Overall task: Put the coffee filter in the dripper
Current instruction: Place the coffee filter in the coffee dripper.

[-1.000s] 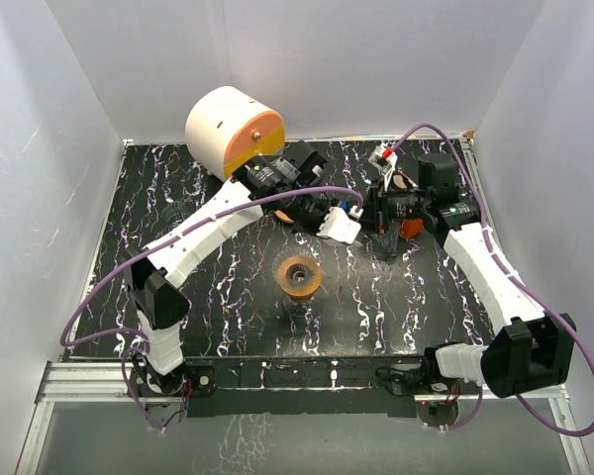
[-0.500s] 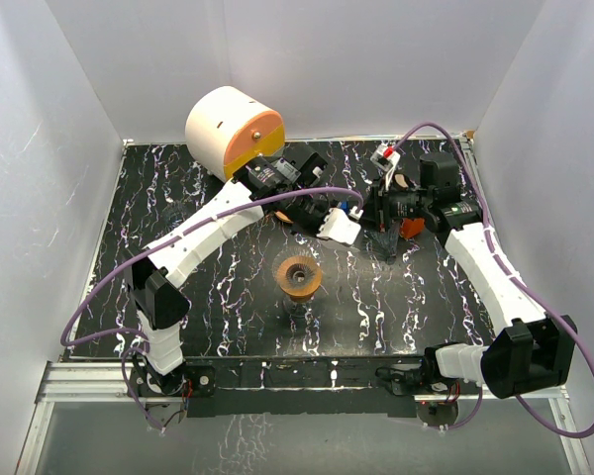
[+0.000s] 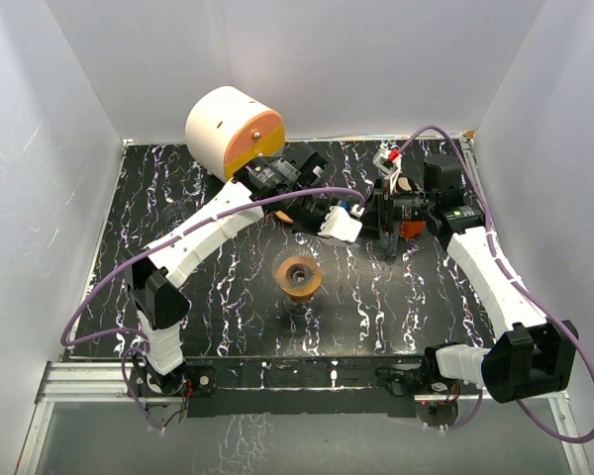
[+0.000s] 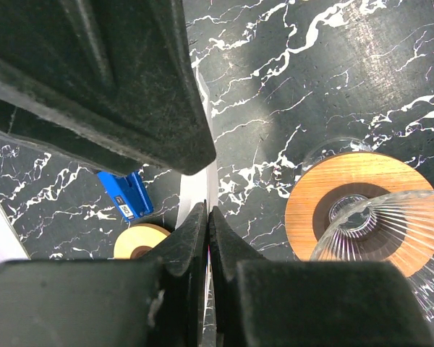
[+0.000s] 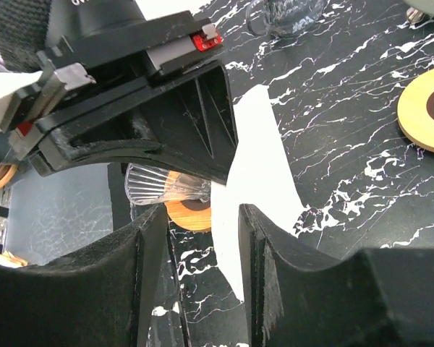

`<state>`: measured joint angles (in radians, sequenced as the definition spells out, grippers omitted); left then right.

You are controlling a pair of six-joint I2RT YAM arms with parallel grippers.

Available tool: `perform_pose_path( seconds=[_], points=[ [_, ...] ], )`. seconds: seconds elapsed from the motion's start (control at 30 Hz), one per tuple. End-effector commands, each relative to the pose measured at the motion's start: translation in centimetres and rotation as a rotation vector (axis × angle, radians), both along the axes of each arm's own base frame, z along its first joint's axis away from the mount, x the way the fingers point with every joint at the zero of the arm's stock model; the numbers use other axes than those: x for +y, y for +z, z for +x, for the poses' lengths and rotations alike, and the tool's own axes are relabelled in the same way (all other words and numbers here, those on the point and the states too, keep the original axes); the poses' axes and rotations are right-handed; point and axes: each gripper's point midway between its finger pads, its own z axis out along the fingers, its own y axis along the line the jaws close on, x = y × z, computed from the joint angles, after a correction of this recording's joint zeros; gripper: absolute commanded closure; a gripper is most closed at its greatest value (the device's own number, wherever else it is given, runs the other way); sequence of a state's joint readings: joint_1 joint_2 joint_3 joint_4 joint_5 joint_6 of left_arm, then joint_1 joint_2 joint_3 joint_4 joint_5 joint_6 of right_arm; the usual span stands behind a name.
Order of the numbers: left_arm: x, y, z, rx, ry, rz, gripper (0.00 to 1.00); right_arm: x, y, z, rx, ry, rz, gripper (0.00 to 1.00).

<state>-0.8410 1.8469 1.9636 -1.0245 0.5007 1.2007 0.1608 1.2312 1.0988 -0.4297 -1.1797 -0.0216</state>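
Overhead view looks down; close wrist views share dripper (image 4: 347, 181).

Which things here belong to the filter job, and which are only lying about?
For the job: coffee filter, dripper, left hand shut on the filter, right hand open near it.
Lying about: tape roll, blue clip, glass mug, white-and-orange drum.

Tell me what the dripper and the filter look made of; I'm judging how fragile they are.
Dripper: clear ribbed cone, glass or hard plastic, glossy; its collar looks like wood, matte orange-brown. Filter: thin flat white sheet, likely paper.
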Motion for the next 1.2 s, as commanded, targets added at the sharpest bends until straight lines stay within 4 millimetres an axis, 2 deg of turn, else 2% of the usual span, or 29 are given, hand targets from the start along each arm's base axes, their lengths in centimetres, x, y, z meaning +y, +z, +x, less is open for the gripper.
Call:
perform_pose_path(
  seconds=[0.0, 0.13, 0.8, 1.17],
  points=[
    [0.2, 2.1, -0.7, -0.023, -0.006, -0.042, 1.0, -0.1, 0.2, 0.1, -0.054, 0.0, 0.002, 0.57],
    [0.1, 2.1, -0.8, -0.018, -0.008, -0.045, 1.0, -0.1, -0.5, 0.4, -0.042, -0.011, -0.01, 0.57],
    [-0.2, 2.4, -0.8, -0.013, -0.009, -0.054, 1.0, -0.2, -2.7, 1.0, -0.027, -0.045, -0.071, 0.71],
    [-0.2, 2.2, -0.8, -0.006, -0.011, -0.052, 1.0, -0.1, -2.7, 1.1, -0.034, -0.048, -0.083, 0.72]
  ],
)
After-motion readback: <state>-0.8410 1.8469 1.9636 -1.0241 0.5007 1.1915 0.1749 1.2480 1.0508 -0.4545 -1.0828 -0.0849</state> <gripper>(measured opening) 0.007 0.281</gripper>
